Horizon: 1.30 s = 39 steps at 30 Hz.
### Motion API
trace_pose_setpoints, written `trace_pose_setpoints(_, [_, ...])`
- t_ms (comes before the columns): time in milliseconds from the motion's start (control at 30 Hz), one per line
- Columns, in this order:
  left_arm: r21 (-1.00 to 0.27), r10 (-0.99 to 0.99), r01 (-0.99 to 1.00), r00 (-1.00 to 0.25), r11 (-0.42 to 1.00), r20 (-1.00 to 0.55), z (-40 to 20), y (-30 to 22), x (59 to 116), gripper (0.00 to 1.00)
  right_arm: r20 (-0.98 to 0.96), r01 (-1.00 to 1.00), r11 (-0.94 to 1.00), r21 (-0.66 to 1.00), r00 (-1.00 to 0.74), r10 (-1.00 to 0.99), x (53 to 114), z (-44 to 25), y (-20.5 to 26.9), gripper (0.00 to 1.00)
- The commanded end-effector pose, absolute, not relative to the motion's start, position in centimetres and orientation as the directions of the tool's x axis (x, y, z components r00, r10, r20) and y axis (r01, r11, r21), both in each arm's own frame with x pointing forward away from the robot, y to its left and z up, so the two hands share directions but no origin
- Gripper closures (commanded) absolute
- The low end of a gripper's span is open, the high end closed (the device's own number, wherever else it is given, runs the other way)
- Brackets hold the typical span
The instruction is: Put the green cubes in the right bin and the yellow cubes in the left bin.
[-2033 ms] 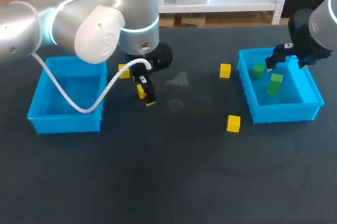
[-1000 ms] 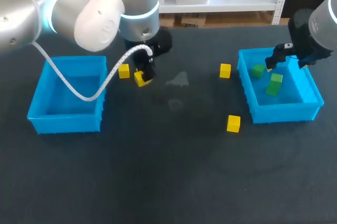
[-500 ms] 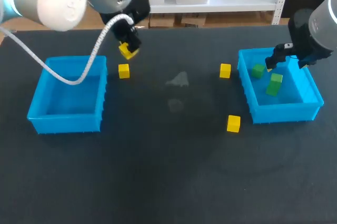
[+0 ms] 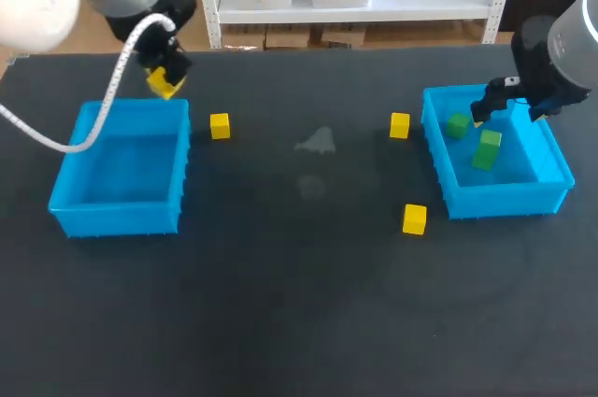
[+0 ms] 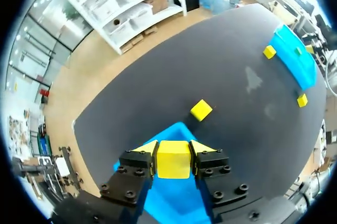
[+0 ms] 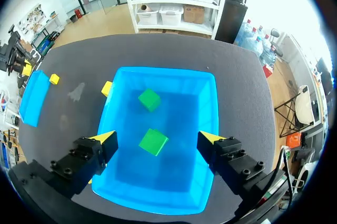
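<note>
Currently the right bin [image 4: 505,202] holds two green cubes [image 4: 487,149].

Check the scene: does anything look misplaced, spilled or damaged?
Nothing is missorted: both green cubes lie in the right bin. The only oddity is a pale smudge on the table, near its middle.

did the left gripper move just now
Yes. The left gripper carried its yellow cube left, past the loose yellow cube, to the left bin's far rim.
</note>
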<state>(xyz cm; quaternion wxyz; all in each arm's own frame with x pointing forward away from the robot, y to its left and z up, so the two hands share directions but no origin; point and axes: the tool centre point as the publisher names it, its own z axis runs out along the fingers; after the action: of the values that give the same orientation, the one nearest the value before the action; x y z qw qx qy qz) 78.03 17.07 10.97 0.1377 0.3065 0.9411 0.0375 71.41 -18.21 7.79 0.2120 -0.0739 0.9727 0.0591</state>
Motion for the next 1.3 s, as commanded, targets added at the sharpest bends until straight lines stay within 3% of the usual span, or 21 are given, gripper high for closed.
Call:
trace_pose_setpoints(33, [0.149, 0.564, 0.546, -0.769, 0.824, -0.300, 10.7, 18.9, 76.9, 1.00, -0.425, -0.167, 0.983, 0.082, -0.898, -0.117, 71.3, 7.8, -18.2, 0.00])
trace_pose_setpoints(667, [0.114, 0.509, 0.496, -0.831, 0.861, -0.224, 8.6, 23.0, 71.4, 1.00, -0.425, -0.167, 0.983, 0.082, -0.898, -0.117, 71.3, 7.8, -18.2, 0.00])
trace_pose_setpoints(700, [0.114, 0.508, 0.495, -0.833, 0.861, -0.220, 8.5, 23.0, 71.4, 0.93, -0.425, -0.167, 0.983, 0.082, -0.898, -0.117, 71.3, 7.8, -18.2, 0.00])
trace_pose_setpoints(733, [0.117, 0.505, 0.491, -0.836, 0.863, -0.216, 8.3, 23.1, 71.4, 0.58, -0.425, -0.167, 0.983, 0.082, -0.898, -0.117, 71.3, 7.8, -18.2, 0.00])
trace_pose_setpoints(767, [0.118, 0.503, 0.489, -0.838, 0.864, -0.213, 8.2, 23.2, 71.4, 0.00, -0.425, -0.167, 0.983, 0.082, -0.898, -0.117, 71.3, 7.8, -18.2, 0.00])
trace_pose_setpoints(1000, [0.108, 0.521, 0.511, -0.822, 0.853, -0.230, 8.1, 22.9, 72.2, 0.00, -0.425, -0.167, 0.983, 0.082, -0.898, -0.117, 71.3, 7.8, -18.2, 0.00])
trace_pose_setpoints(1300, [0.109, 0.654, 0.655, -0.700, 0.748, -0.286, 10.8, 18.2, 75.0, 0.00, -0.425, -0.167, 0.983, 0.082, -0.898, -0.117, 71.3, 7.8, -18.2, 0.00])
